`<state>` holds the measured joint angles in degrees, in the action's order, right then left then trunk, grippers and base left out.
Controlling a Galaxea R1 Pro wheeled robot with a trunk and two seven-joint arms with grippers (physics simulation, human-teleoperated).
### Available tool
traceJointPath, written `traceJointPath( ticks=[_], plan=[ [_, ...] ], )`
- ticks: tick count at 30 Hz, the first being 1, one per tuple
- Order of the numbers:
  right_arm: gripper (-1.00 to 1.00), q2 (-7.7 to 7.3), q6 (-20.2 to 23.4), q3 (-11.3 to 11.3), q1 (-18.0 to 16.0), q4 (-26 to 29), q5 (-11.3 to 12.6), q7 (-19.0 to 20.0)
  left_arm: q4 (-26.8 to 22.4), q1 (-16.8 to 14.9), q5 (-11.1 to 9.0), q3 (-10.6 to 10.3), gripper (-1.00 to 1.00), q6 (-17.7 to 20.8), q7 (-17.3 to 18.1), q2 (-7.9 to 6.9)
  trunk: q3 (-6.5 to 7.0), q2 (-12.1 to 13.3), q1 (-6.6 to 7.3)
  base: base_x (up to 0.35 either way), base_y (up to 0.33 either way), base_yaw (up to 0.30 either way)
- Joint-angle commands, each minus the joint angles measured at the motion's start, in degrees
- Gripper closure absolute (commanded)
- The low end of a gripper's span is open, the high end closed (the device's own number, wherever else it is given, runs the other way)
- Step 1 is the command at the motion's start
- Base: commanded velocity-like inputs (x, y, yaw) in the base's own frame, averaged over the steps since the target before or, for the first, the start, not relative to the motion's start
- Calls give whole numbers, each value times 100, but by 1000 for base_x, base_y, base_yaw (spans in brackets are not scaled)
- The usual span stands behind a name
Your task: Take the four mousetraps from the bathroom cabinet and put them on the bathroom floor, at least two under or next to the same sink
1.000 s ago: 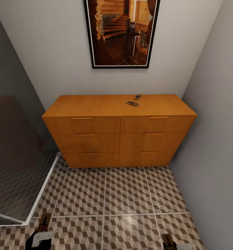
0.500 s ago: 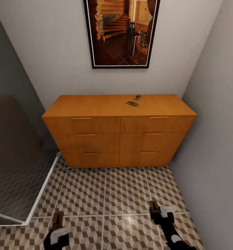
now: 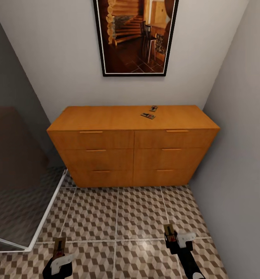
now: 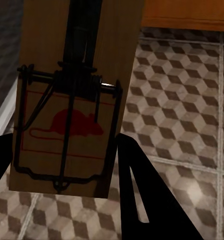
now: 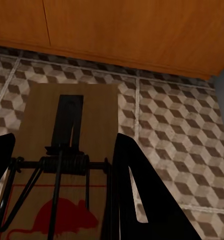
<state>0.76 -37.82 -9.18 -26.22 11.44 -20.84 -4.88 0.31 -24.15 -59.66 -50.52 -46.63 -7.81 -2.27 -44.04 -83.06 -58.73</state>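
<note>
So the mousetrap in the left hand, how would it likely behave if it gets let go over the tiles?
The mousetrap in the left hand is a flat wooden board, so it probably stays stiff and lands flat on the bathroom floor rather than rolling. It looks light for its size. Its wire spring parts might snap or jolt on impact.

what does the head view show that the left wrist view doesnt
Head view alone: the cabinet's top with two mousetraps lying on it, a framed picture on the wall above, and the right tool gripping a trap. Left wrist view alone: the close detail of the trap in the left tool, its red mouse print and dark wire parts. Both share the cube-patterned bathroom floor, the cabinet's orange-brown wood and the left tool's trap.
</note>
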Motion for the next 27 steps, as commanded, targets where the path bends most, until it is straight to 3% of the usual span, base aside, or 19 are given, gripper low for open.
traceJointPath(
  ticks=[1, 27],
  plan=[
    [100, 3, -19, -25, 2, -7, -52, -22, 3, -2, 34, -50, 100, -5, -89, 3, -4, -2, 0, 0, 0, 0],
    [100, 1, -68, -23, 27, -1, -61, -30, -13, -2, 34, -64, 100, -13, -89, 7, -4, -2, 0, 0, 0, 0]
  ],
)
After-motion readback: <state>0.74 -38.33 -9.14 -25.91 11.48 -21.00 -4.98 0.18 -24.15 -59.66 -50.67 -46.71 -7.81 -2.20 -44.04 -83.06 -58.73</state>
